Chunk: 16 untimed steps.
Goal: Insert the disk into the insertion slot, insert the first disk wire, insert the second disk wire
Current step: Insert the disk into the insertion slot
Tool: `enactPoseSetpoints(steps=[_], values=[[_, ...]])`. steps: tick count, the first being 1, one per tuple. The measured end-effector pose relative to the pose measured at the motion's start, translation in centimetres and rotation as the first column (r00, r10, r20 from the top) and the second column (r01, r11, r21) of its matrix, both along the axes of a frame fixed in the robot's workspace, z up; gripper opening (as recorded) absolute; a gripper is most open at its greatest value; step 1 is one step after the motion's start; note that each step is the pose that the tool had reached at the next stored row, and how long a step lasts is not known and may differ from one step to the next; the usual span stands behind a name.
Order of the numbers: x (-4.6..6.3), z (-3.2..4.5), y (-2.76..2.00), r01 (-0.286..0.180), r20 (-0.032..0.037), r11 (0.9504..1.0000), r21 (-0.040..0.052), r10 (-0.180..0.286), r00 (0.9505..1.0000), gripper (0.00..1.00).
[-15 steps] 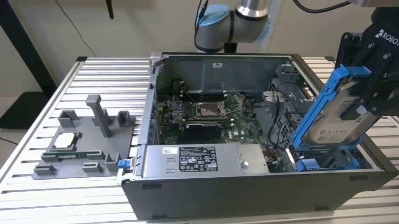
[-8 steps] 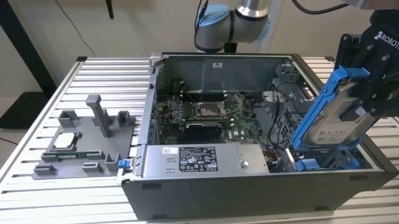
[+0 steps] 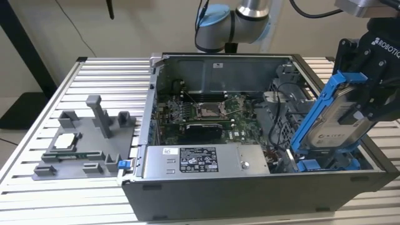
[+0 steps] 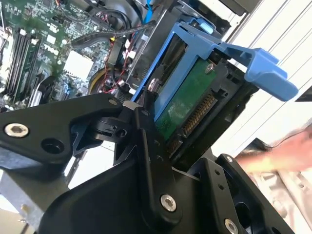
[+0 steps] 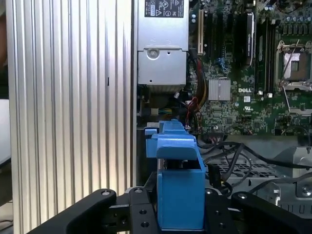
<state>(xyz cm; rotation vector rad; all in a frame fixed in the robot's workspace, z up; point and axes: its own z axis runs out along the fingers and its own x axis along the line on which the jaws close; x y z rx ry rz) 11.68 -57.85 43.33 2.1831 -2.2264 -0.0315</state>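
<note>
Black gripper (image 3: 361, 91) — silver-and-blue arm (image 3: 233, 22)

Case (image 3: 250, 197) top open; free room over motherboard (image 3: 206, 112) mid-frame. Lower right tight: disk (image 3: 340, 122) tilted over insertion slot (image 3: 328, 162), black cables (image 3: 279, 123) just beside, power-supply box (image 3: 206, 161) at lower centre.

I have the open computer case (image 3: 250, 197) lying on the desk (image 3: 93, 70), toward the desk's edge at the exterior view's right. A parts fixture (image 3: 87, 140) sits on the desk just beside the case, at the exterior view's left. Inside the case, the motherboard (image 3: 200, 112) lies on the floor toward the far wall. The power-supply box (image 3: 206, 161) runs along the near wall, in front of the board. The insertion slot (image 3: 328, 164) takes the case's near corner at the exterior view's right, beside that box, with loose wires (image 3: 278, 117) between slot and board. The disk (image 3: 340, 122) stands tilted over the slot, lower end at it, upper part clamped between the jaws.
</note>
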Motion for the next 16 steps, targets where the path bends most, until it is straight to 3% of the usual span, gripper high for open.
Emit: enactPoseSetpoints(steps=[16], values=[[1.0,-1.51,0.01,0.0,0.0,1.0,0.0041,0.0,1.0,0.0]])
